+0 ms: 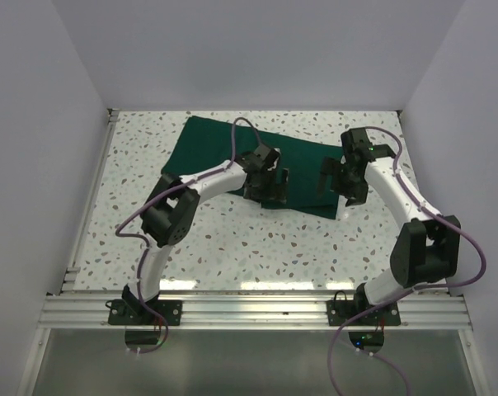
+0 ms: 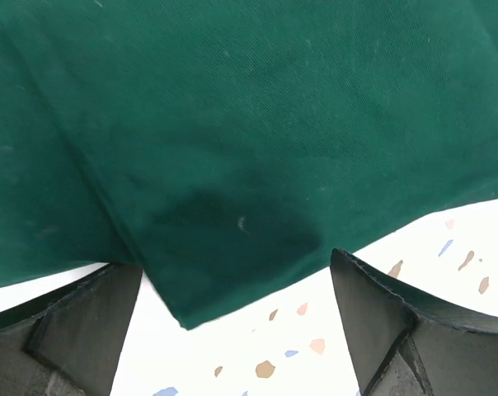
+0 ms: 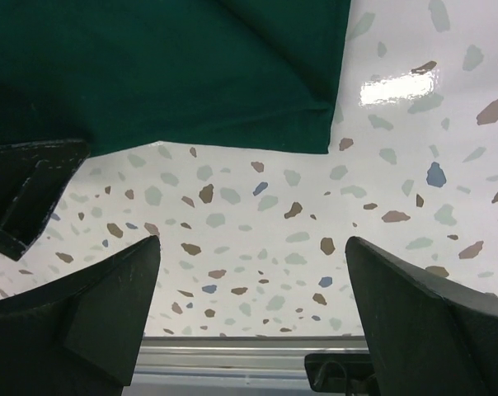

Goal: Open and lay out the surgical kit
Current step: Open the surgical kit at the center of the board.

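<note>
**Item 1, nearest.** Aluminium rail (image 1: 249, 307) along the front edge, carrying both arm bases.

**Item 2.** Bench (image 1: 257, 256), white with coloured flecks.

**Item 3.** Left pincer (image 1: 268, 190), jaws wide apart, nothing held. It is lowered over the near edge of the cloth, with a pointed flap corner (image 2: 183, 318) lying between its fingers (image 2: 76, 330). Judged to be placed there to pinch that corner and draw the fold open.

**Item 4.** Right pincer (image 1: 335, 186), jaws likewise apart and empty. It hangs just off the cloth's end corner (image 3: 323, 144), which lies ahead of its fingers, not between them. Probably staged to take that end.

**Item 5, farthest.** Surgical kit (image 1: 224, 148), dark green cloth, partly spread out, lying flat on the far half of the bench and reaching from the right pincer to well past the left one. No tray or instruments show; presumably they are wrapped inside. Opening already begun.
</note>
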`<state>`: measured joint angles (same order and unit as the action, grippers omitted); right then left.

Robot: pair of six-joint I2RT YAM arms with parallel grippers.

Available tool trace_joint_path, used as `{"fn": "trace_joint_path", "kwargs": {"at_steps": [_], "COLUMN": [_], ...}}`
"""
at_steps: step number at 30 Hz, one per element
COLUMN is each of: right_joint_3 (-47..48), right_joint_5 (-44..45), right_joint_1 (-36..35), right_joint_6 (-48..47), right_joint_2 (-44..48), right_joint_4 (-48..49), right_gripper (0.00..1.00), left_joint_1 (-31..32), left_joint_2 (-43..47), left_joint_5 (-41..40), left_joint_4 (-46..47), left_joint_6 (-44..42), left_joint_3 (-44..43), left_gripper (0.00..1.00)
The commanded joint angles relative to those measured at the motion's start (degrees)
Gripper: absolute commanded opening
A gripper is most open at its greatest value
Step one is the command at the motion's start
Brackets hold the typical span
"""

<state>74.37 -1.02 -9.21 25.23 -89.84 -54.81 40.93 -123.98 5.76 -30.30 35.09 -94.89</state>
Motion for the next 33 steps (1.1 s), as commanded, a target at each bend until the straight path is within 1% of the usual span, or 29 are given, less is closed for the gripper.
{"fn": "trace_joint_path", "kwargs": {"at_steps": [1, 7, 8, 10, 11, 12, 14, 15, 18, 19, 20, 21, 22, 23, 24, 26, 29, 32, 33], "right_joint_3": [-0.9, -2.7, -3.2, -3.7, -3.9, -4.2, -4.3, -4.2, -3.8, -3.7, -3.9, -3.8, -3.8, -4.0, -4.1, -4.8, -4.6, -3.9, -3.8], "right_joint_5": [-0.3, -0.4, -0.7, -1.1, -1.2, -1.4, -1.4, -1.4, -1.1, -1.1, -1.1, -1.1, -1.0, -1.1, -1.1, -0.7, 0.0, 0.9, 2.5], "right_joint_1": [0.1, 0.2, 0.2, 0.0, -0.1, -0.3, -0.7, -0.9, -1.7, -1.7, -1.9, -2.0, -2.0, -2.1, -2.0, -2.2, -2.2, -2.2, -2.2], "right_joint_6": [-1.4, -1.5, -1.5, -1.4, -1.3, -1.3, -1.3, -1.3, -1.4, -1.5, -1.5, -1.5, -1.5, -1.5, -1.5, -1.5, -1.4, -1.1, -0.5], "right_joint_2": [3.6, 6.2, 6.4, 7.0, 7.3, 7.6, 7.9, 8.1, 8.5, 8.9, 9.1, 9.4, 9.5, 10.1, 10.4, 11.3, 12.0, 12.6, 13.2], "right_joint_4": [-0.1, -0.1, 0.0, 0.2, 0.4, 0.4, 0.4, 0.3, -0.1, -0.2, -0.2, -0.4, -0.6, -0.7, -0.8, -0.7, -1.4, -2.9, -3.2], "right_gripper": [0.99, 0.98, 0.98, 0.98, 0.98, 0.98, 0.98, 0.98, 0.98, 0.98, 0.98, 0.98, 0.98, 0.98, 0.98, 0.98, 0.98, 0.98, 0.98], "left_joint_1": [1.6, 3.5, 3.6, 4.0, 3.9, 4.0, 3.9, 3.9, 4.0, 4.0, 3.9, 3.8, 3.6, 3.6, 3.5, 3.1, 1.4, -0.8, -1.7], "left_joint_2": [-2.3, 0.7, 1.1, 2.4, 2.8, 3.1, 3.4, 3.5, 4.2, 4.1, 3.9, 3.4, 3.0, 2.7, 2.1, 1.7, 1.6, 2.7, 3.7], "left_joint_5": [1.0, 0.2, 0.0, -0.6, -0.6, -0.6, -0.5, -0.7, -2.2, -3.0, -3.4, -3.7, -4.5, -4.9, -5.2, -5.6, -5.6, -5.0, -4.8], "left_joint_4": [1.0, 0.9, 0.9, 1.2, 1.3, 1.5, 1.5, 1.7, 2.0, 2.3, 2.4, 1.9, 1.7, 1.6, 0.9, 0.5, 0.1, 0.9, 1.8], "left_joint_6": [3.6, 5.7, 5.9, 6.2, 6.4, 6.6, 6.7, 7.1, 7.3, 7.1, 6.9, 6.5, 6.2, 5.5, 5.3, 4.6, 3.6, 2.4, 2.1], "left_joint_3": [-1.3, 0.6, 0.9, 2.0, 2.3, 2.7, 3.0, 3.5, 4.1, 4.1, 3.8, 3.0, 2.3, 1.6, 0.3, -0.7, -0.7, 1.3, 1.9], "left_gripper": [1.0, 0.99, 0.98, 0.93, 0.88, 0.75, 0.59, 0.48, 0.4, 0.39, 0.36, 0.27, 0.23, 0.21, 0.16, 0.11, 0.0, 0.0, 0.0]}}
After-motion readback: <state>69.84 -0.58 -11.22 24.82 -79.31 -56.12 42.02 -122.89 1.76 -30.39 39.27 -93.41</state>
